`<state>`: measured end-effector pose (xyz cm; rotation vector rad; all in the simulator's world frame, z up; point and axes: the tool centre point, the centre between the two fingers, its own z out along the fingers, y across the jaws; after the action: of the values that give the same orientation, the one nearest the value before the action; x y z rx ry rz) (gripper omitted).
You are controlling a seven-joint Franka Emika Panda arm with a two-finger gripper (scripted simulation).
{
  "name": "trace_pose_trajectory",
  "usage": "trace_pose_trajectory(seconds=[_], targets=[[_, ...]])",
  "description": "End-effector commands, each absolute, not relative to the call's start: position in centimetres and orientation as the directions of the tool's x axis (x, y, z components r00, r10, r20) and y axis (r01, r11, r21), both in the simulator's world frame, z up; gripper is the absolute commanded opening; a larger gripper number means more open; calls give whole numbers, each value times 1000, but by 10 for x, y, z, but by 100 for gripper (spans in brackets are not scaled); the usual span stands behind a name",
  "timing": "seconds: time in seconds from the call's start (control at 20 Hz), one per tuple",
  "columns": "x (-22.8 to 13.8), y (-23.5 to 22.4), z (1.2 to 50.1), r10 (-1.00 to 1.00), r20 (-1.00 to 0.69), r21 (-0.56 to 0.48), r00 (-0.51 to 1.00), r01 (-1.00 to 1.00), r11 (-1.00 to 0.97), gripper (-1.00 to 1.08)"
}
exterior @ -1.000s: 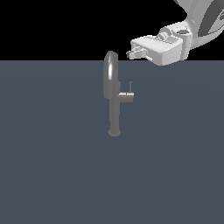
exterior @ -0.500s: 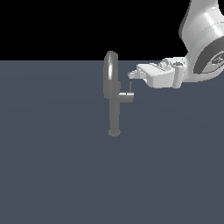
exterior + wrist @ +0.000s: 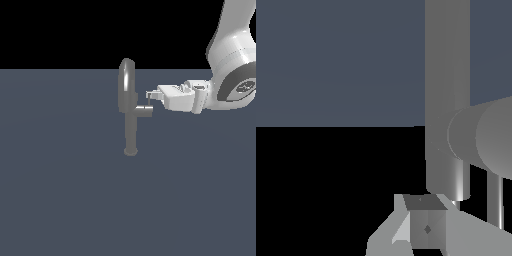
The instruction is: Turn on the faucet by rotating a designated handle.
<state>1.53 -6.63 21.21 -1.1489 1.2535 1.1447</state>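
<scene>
The faucet [image 3: 131, 129] is a grey post on a small round base, with a tall loop spout [image 3: 127, 84] on top. The handle [image 3: 145, 111] is a short stub on the side toward the exterior view's right, and a thin lever rod [image 3: 149, 102] rises from its end. My gripper [image 3: 149, 94] reaches in level from the right, its tip at the top of that rod, touching or nearly so. The fingers are shut with nothing between them. The wrist view shows the post [image 3: 447, 95], the stub [image 3: 483, 136], the rod [image 3: 495, 200] and my closed fingertips [image 3: 426, 226] close together.
The faucet stands alone on a flat dark grey-blue floor [image 3: 60, 190]. My white arm [image 3: 232, 65] fills the upper right of the exterior view. Beyond the floor's far edge the background is black.
My gripper has come almost straight down in the exterior view, from above and to the right of the faucet to the lever rod. The faucet looks unmoved.
</scene>
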Motion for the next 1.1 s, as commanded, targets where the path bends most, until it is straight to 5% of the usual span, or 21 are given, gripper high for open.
trace_pose_trajectory(seconds=[0.0,1.05], targets=[[16,-66,211,0,-1000,6,-6,-996,91,-100],[-26,-62,224,0,-1000,5,-5,-996,91,-100]])
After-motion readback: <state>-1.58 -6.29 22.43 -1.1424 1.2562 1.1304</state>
